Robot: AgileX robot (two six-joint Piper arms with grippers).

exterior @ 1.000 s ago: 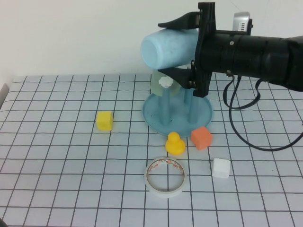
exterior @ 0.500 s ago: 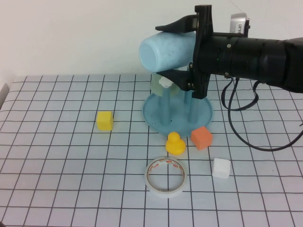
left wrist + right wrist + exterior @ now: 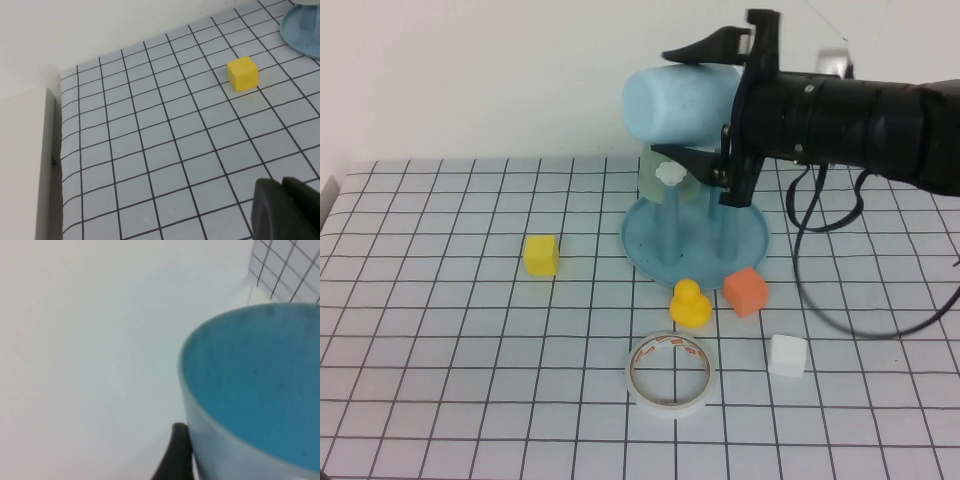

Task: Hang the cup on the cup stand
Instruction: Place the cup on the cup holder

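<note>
The right arm [image 3: 865,125] is a thick matte-black ribbed cylinder. Its right gripper [image 3: 705,105] carries thin, pointed black jaws on a flat black plate. Black cables [image 3: 820,250] loop beneath. The left gripper [image 3: 285,210] shows as rounded dark-grey plastic.

Red print on the tape roll [image 3: 669,374] — too small to read

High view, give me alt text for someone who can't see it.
The right gripper holds a light blue cup sideways above a blue cup stand on a gridded table. Nearby lie a yellow block, rubber duck, orange block, white block and tape roll.
</note>
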